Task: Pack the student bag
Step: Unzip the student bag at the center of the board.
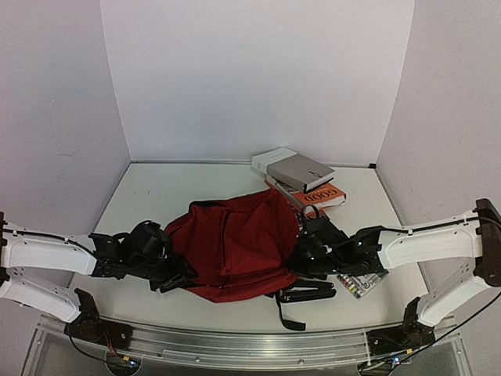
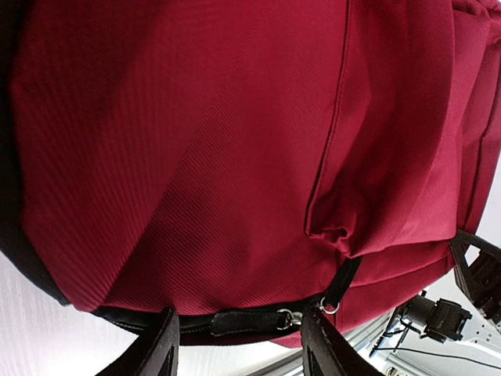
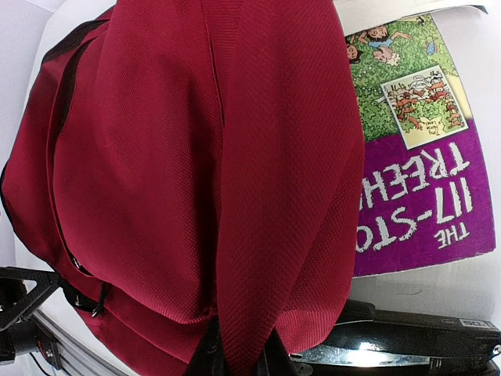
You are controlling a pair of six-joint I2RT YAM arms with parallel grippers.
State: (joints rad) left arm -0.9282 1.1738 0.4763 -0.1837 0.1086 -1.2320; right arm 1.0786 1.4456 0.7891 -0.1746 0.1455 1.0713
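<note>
- We are judging the student bag (image 1: 235, 243) limp and soft; the zipper pull (image 2: 250, 319) is suiting grip best.
- We are seeing the right end effector (image 3: 241, 356) pinching bag fabric, the left end effector (image 2: 239, 345) gaping astride that pull.

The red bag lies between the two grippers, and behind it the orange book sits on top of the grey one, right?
Not quite. The top external view shows the grey book lying on top of the orange book, not under it. The student bag does lie between the left gripper and the right gripper.
</note>
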